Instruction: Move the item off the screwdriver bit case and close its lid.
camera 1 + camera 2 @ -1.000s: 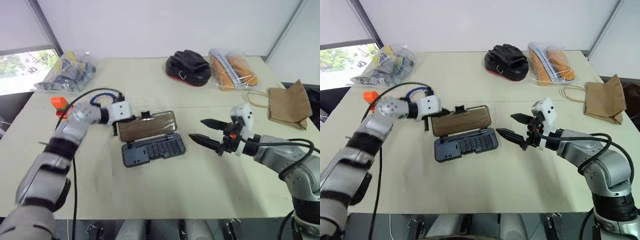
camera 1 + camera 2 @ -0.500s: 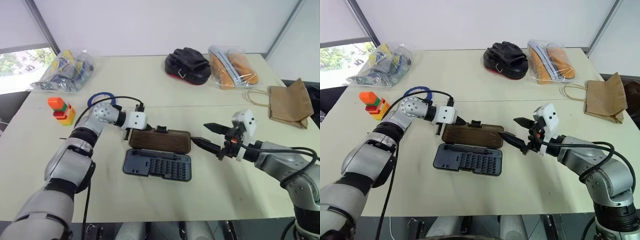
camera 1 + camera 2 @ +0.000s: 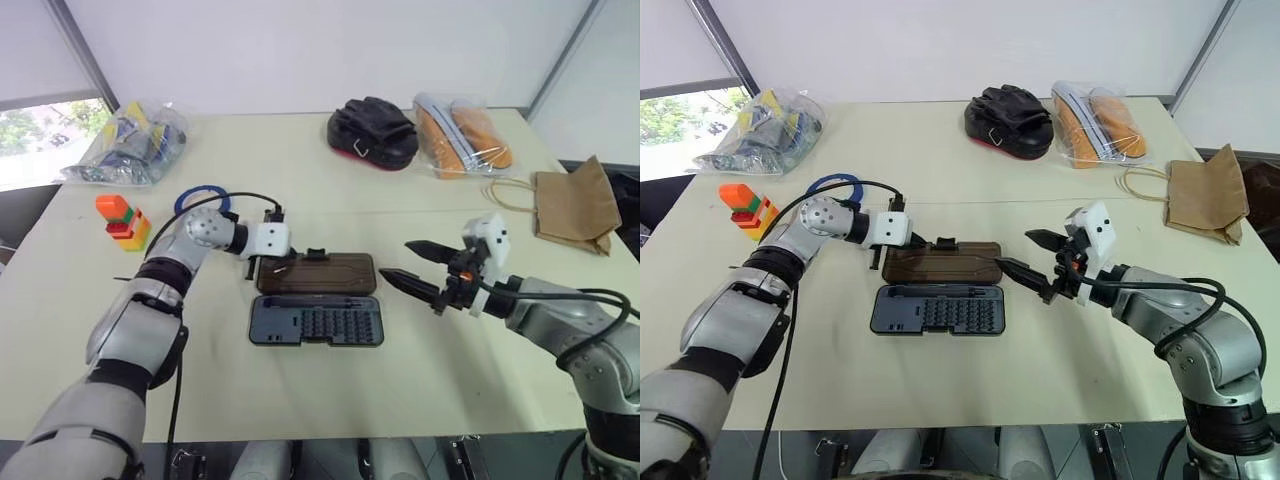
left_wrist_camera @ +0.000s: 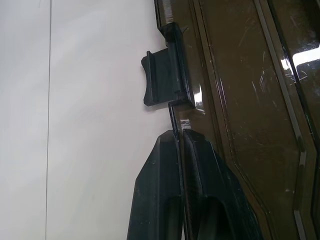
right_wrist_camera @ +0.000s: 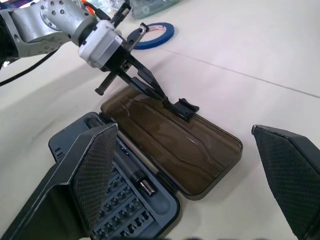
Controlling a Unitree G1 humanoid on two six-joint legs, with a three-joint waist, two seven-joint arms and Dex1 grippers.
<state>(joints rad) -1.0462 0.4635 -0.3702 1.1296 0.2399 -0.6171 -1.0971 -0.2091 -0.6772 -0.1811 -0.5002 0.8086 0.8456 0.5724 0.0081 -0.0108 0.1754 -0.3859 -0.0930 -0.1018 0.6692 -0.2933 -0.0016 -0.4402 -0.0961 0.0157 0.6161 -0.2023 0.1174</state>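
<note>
Lid lift could slip at the far rim

Left gripper (image 3: 279, 268) pinches the edge of the smoky brown translucent lid (image 3: 320, 272), which lies open behind the grey-blue screwdriver bit case (image 3: 316, 322); such a thin grip may slide off. Right gripper (image 3: 411, 266) hangs open nearby. The thin blue tape ring (image 3: 200, 197) lies on the table.

1 bit case (image 3: 315, 324), 1 tape ring (image 3: 202, 196), 1 block stack (image 3: 122, 220), 1 paper bag (image 3: 574, 208), 2 plastic bags (image 3: 130, 145).
</note>
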